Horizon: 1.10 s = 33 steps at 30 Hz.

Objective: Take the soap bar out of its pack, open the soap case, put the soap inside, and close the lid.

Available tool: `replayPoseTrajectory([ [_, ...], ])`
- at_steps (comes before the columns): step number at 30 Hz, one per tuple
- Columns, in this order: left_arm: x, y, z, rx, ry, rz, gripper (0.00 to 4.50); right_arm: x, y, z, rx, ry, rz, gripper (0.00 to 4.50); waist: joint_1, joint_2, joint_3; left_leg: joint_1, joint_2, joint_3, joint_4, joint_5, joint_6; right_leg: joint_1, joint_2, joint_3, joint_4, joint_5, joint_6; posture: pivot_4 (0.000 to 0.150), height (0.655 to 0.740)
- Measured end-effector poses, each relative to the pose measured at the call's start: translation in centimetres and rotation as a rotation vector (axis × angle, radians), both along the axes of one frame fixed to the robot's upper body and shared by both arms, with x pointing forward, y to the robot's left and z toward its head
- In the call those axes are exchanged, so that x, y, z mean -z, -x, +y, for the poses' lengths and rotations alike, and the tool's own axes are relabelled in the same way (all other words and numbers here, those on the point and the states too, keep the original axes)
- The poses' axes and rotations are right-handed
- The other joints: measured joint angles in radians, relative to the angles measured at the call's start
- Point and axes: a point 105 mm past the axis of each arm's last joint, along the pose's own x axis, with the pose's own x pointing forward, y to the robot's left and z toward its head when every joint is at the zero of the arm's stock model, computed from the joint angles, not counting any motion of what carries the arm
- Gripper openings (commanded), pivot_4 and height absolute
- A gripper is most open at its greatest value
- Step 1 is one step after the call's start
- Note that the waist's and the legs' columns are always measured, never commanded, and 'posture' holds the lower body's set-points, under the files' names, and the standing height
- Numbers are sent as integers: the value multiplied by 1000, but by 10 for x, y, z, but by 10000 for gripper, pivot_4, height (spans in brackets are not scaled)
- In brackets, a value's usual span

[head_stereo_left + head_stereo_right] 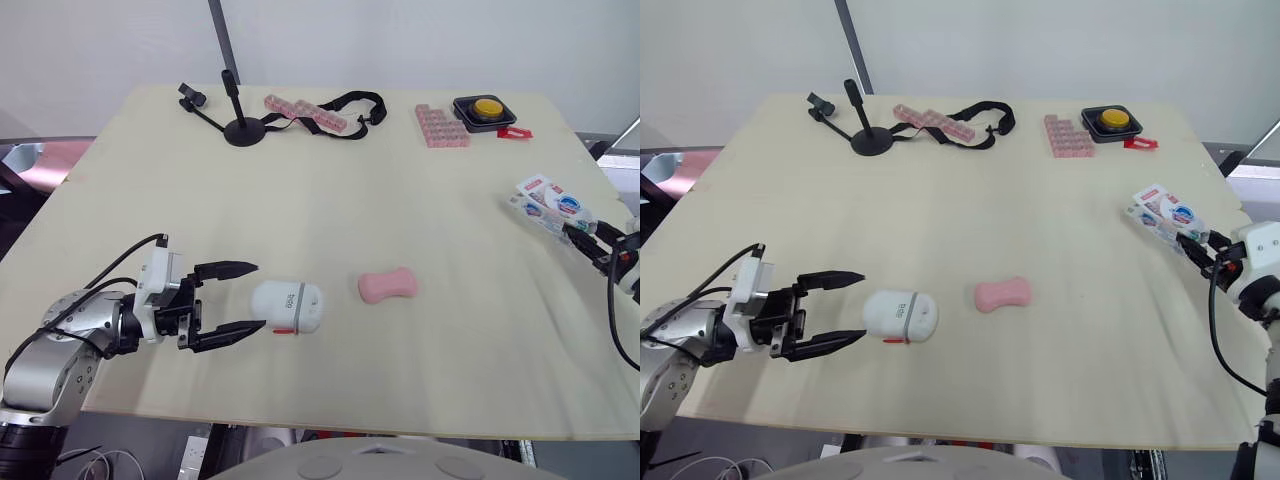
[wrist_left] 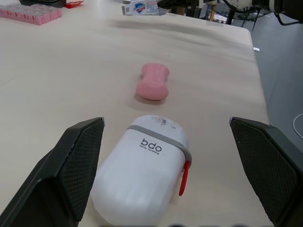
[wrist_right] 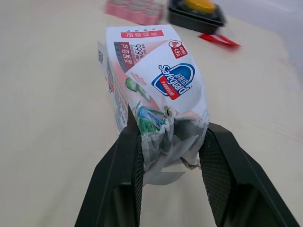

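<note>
Since lying ahead of wide-open, empty left gripper (image 1: 258, 296), long axis along its reach, take soap case (image 1: 287, 306) with left (right gripper (image 3: 170, 135) clamped on pack (image 3: 151, 71), well apart), soap bar (image 1: 388, 286) just beyond.

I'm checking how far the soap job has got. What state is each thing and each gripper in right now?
soap bar: out of its pack, lying bare on the table.
soap case: lid closed, lying on its side.
soap pack: crumpled at one end, held above the table.
left gripper: open, fingers either side of the case's end, not touching it.
right gripper: shut on the soap pack.
</note>
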Motion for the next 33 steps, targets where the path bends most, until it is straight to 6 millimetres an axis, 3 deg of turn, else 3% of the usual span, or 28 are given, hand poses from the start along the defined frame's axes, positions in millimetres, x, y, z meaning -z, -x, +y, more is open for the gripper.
replayPoseTrajectory([
  [7, 1, 0, -6, 17, 9, -6, 45000, 15, 0, -2, 69, -43, 56, 17062, 1, 1, 0, 0, 0, 0, 0, 0, 0, 0, 0, 0, 0, 0, 0, 1500, 7400],
  [10, 1, 0, -6, 19, 2, -7, 45000, 20, 1, -3, 81, -57, 86, 24807, 1, 1, 0, 0, 0, 0, 0, 0, -1, 0, 0, 0, 0, 0, 0, 1500, 7400],
  [16, 2, 0, -5, 23, -19, -26, 45000, 25, 5, -5, 80, -62, 121, 44607, 1, 1, 0, 0, 0, 0, 0, 0, -1, 1, 0, 0, -1, 0, 0, 1500, 7400],
  [21, 3, 1, -7, 39, -24, -28, 45000, 27, 16, -4, 53, -39, 150, 44607, 1, 1, 0, 0, 0, 0, -1, -1, -1, 2, -1, 0, -1, 0, 0, 1500, 7400],
  [25, 5, -1, -6, 40, -41, -38, 45000, 13, 29, -16, 41, 5, 140, 44607, 2, 1, 0, 0, 0, 0, -1, -1, -1, 4, -1, 0, -2, 0, 0, 1500, 7400],
  [28, 9, -4, -4, 33, -52, -32, 45000, -12, 34, -21, -18, 41, 68, 44607, -2, 1, 0, 0, 0, 1, -2, -1, -1, 4, -1, 0, -3, 0, 0, 1500, 7400],
  [33, 7, -7, -4, 54, -69, -56, 45000, -63, 31, 19, -341, 122, -75, 44607, -6, 1, 0, 1, 2, 1, -3, -3, 3, 5, 0, 0, -3, 0, 0, 1500, 7400],
])
